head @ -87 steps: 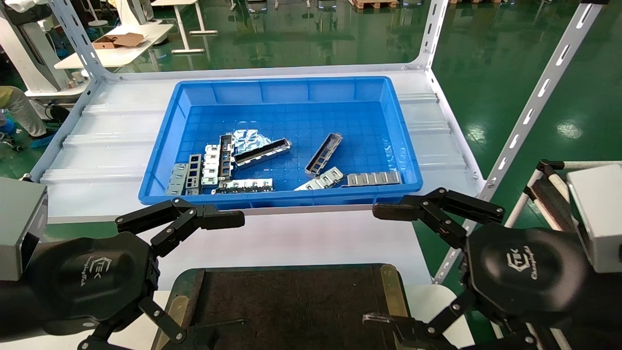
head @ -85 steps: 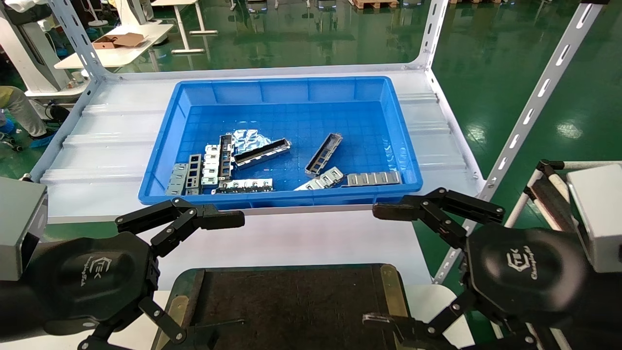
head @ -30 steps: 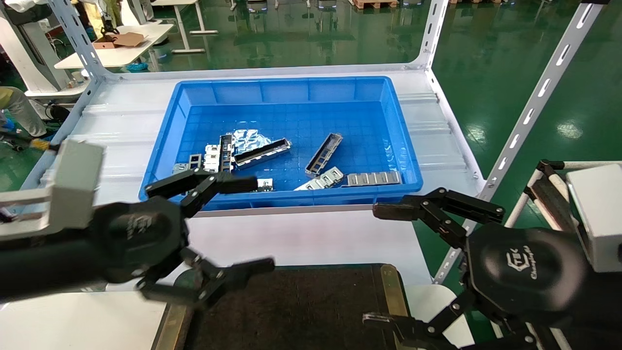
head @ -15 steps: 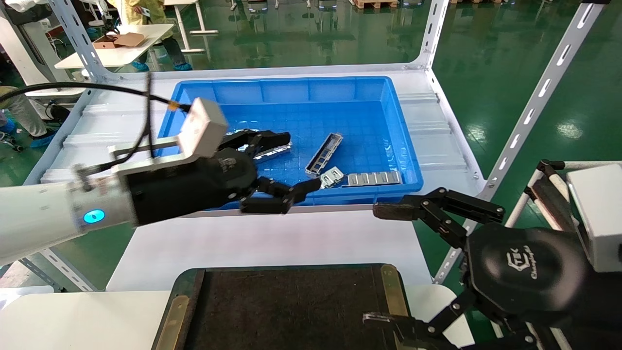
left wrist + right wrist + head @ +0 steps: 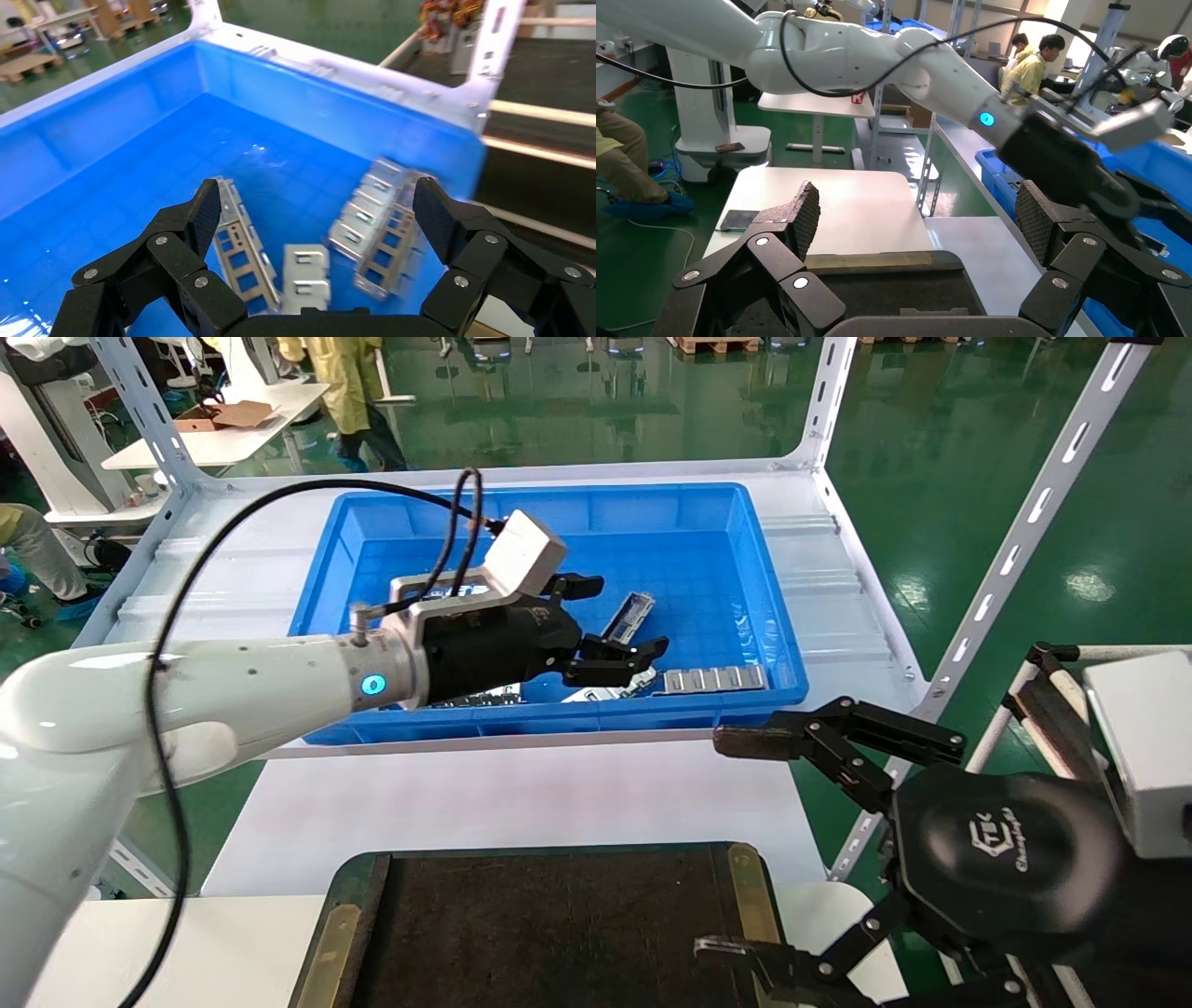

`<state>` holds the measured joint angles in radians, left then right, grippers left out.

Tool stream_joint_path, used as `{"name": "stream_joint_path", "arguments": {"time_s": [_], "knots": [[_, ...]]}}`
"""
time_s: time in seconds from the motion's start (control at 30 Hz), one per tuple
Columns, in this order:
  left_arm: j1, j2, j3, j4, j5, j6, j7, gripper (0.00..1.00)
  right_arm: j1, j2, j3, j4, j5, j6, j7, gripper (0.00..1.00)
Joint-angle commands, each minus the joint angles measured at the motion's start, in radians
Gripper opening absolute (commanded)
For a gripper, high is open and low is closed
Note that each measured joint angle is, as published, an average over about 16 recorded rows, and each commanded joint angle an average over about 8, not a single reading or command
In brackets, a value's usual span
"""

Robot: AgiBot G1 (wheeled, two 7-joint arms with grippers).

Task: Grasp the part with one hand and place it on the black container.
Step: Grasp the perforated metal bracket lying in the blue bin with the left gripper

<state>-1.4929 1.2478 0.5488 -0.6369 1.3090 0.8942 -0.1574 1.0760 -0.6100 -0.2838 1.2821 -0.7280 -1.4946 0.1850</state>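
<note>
The part (image 5: 631, 613), a grey metal channel with ladder cutouts, lies in the blue bin (image 5: 549, 494). My left gripper (image 5: 622, 619) is open and reaches into the bin, hovering over the part with one finger on each side, not touching it. In the left wrist view the part (image 5: 237, 244) lies by one finger of the open left gripper (image 5: 320, 210). The black container (image 5: 559, 933) sits at the near edge, empty; it also shows in the right wrist view (image 5: 877, 288). My right gripper (image 5: 726, 845) is open and parked beside the container's right end.
A short tabbed piece (image 5: 306, 270) and a longer tabbed strip (image 5: 379, 225) lie next to the part. A flat silvery strip (image 5: 715, 679) lies by the bin's front wall. My left arm hides the other parts. White rack uprights (image 5: 1015, 551) stand on the right.
My left arm has swung from beside the black container down and forward into the blue bin, ending over the part with its fingers open. The right arm has not moved.
</note>
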Motion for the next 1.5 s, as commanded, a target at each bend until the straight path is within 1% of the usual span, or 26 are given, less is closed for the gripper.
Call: {"name": "stream_joint_path", "arguments": {"time_s": [0.03, 0.17, 0.3, 0.43, 0.67, 0.7, 0.73, 0.77, 0.8, 0.93, 0.97, 1.0, 1.03, 1.07, 1.5], "knots": [[-0.021, 0.038, 0.005, 0.061, 0.014, -0.027, 0.018, 1.0, 0.0, 0.0, 0.0, 0.0, 0.0, 0.0, 0.0, 1.0], [-0.05, 0.09, 0.017, 0.158, 0.024, -0.076, 0.044, 1.0, 0.0, 0.0, 0.0, 0.0, 0.0, 0.0, 0.0, 1.0], [-0.065, 0.114, 0.044, 0.21, 0.014, -0.117, 0.053, 1.0, 0.0, 0.0, -0.001, 0.0, 0.0, 0.0, 0.0, 1.0], [-0.066, 0.121, 0.091, 0.222, -0.011, -0.162, 0.039, 1.0, 0.0, 0.0, -0.001, 0.0, 0.001, 0.0, -0.001, 1.0], [-0.061, 0.124, 0.2, 0.211, -0.065, -0.241, -0.011, 1.0, 0.0, 0.001, -0.001, 0.0, 0.001, 0.001, -0.001, 1.0], [-0.059, 0.124, 0.215, 0.209, -0.073, -0.251, -0.017, 1.0, 0.0, 0.001, -0.002, 0.0, 0.001, 0.001, -0.001, 0.95], [-0.058, 0.124, 0.231, 0.207, -0.082, -0.262, -0.024, 0.99, 0.0, 0.001, -0.002, 0.0, 0.001, 0.001, -0.001, 0.88], [-0.057, 0.124, 0.247, 0.205, -0.09, -0.272, -0.03, 0.94, 0.0, 0.001, -0.002, 0.0, 0.001, 0.001, -0.001, 0.76], [-0.056, 0.124, 0.261, 0.203, -0.099, -0.281, -0.036, 0.85, 0.0, 0.001, -0.002, 0.0, 0.001, 0.001, -0.001, 0.63], [-0.052, 0.124, 0.316, 0.197, -0.136, -0.316, -0.055, 0.35, 0.0, 0.001, -0.002, 0.0, 0.001, 0.001, -0.001, 0.13], [-0.051, 0.124, 0.328, 0.196, -0.145, -0.325, -0.059, 0.23, 0.0, 0.001, -0.002, 0.0, 0.001, 0.001, -0.001, 0.06], [-0.05, 0.123, 0.34, 0.195, -0.154, -0.332, -0.062, 0.11, 0.0, 0.001, -0.002, 0.0, 0.002, 0.001, -0.001, 0.0], [-0.049, 0.123, 0.352, 0.194, -0.163, -0.34, -0.065, 0.04, 0.0, 0.001, -0.002, 0.0, 0.002, 0.001, -0.001, 0.0], [-0.049, 0.123, 0.363, 0.194, -0.173, -0.347, -0.068, 0.0, 0.0, 0.001, -0.002, 0.0, 0.002, 0.001, -0.001, 0.0], [-0.053, 0.121, 0.479, 0.192, -0.28, -0.403, -0.07, 0.0, 0.001, 0.001, -0.003, 0.0, 0.002, 0.001, -0.002, 0.0]]}}
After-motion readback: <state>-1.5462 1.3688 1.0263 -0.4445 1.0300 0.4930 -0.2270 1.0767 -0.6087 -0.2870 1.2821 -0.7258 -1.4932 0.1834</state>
